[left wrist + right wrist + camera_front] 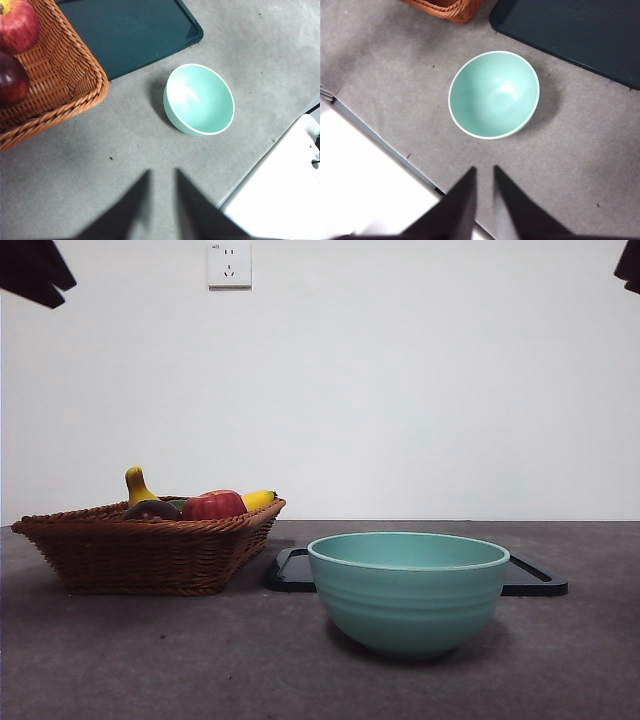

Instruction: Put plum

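The plum [152, 510], small, glossy and very dark purple, lies in the wicker basket [110, 555] at the left, beside a red apple [213, 505] and yellow bananas [258, 499]. In the left wrist view the plum [10, 80] lies next to the apple [17, 25] inside the basket [65, 75]. My left gripper [162, 171] hangs high above bare table, empty, jaws close together, well away from the basket. My right gripper [484, 168] hangs high near the table's edge, empty, jaws close together. Only black arm tips [35, 270] show in the front view's top corners.
An empty teal bowl [405, 590] stands in the middle front, also seen from both wrists [200, 100] [494, 94]. A flat dark tray [530, 578] lies behind it. A white surface [365, 175] lies past the table's edge.
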`<action>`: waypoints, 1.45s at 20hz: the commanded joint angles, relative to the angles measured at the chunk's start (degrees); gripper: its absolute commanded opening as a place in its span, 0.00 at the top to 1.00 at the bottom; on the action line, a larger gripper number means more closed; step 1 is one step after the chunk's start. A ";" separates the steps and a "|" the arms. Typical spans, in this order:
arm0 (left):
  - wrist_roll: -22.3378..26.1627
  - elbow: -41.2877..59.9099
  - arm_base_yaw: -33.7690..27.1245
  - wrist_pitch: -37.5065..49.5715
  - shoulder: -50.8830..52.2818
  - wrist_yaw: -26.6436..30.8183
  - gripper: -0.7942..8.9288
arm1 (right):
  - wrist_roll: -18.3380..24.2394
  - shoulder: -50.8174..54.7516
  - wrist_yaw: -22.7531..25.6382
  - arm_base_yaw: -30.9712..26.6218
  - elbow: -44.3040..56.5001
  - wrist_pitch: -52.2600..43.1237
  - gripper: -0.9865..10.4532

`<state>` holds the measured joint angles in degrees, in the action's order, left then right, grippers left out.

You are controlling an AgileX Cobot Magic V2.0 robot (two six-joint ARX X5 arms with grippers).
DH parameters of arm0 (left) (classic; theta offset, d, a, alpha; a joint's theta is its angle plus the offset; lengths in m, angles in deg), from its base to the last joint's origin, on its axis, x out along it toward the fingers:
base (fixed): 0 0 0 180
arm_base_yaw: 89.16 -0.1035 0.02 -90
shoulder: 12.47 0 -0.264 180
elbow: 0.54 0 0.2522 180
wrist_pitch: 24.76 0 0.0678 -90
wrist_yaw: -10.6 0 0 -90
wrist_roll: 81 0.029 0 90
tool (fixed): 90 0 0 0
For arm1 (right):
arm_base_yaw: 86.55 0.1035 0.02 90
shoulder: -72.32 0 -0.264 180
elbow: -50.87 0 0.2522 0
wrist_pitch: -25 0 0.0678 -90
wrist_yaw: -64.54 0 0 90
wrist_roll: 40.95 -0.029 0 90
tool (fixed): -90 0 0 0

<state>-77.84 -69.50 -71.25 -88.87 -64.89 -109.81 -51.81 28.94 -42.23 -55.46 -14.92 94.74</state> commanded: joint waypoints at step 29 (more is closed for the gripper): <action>2.51 9.60 -10.58 32.33 26.29 29.18 0.91 | 1.03 -0.33 0.28 0.44 -0.92 -0.42 0.91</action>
<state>-76.77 -60.08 -81.98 -56.50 -37.83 -80.70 -51.44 28.94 -41.95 -55.46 -14.92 94.72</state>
